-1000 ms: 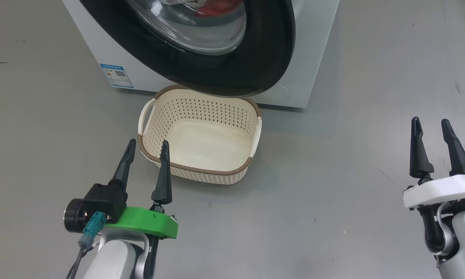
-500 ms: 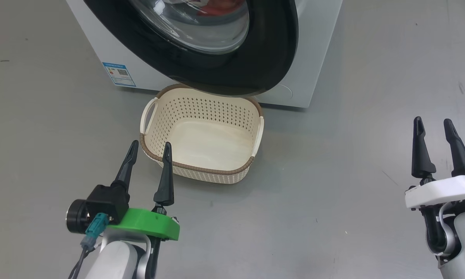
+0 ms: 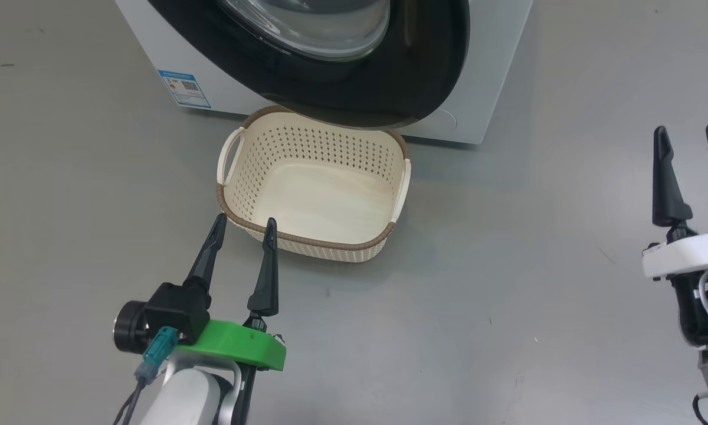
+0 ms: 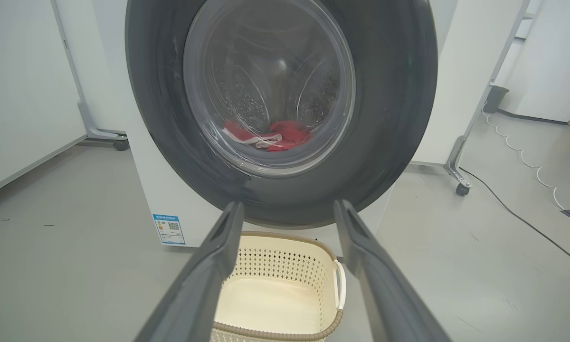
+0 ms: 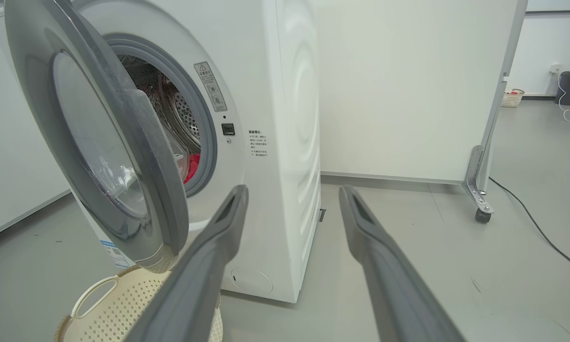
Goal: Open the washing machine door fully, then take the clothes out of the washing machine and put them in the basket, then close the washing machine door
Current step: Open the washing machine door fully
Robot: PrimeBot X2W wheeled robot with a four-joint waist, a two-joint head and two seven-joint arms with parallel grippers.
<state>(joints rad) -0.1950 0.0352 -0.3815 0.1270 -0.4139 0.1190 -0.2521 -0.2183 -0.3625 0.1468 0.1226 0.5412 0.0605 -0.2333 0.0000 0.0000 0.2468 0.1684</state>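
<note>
Step 1: washing machine door [image 3: 419, 71], top centre, partly open. Left gripper [image 3: 243, 221], lower left, and right gripper [image 3: 686, 130], right edge, spread, empty. Clothes [image 4: 285, 135] inside drum. Next, likely: swing door wide.

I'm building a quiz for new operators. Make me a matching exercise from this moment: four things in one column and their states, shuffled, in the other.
Things
1. washing machine door
2. clothes
3. basket
4. left gripper

States
A. empty, on the floor below the door's lower edge
B. open, holding nothing
C. inside the washing machine
D. swung partly open

Pairs: 1-D, 2-C, 3-A, 4-B
</note>
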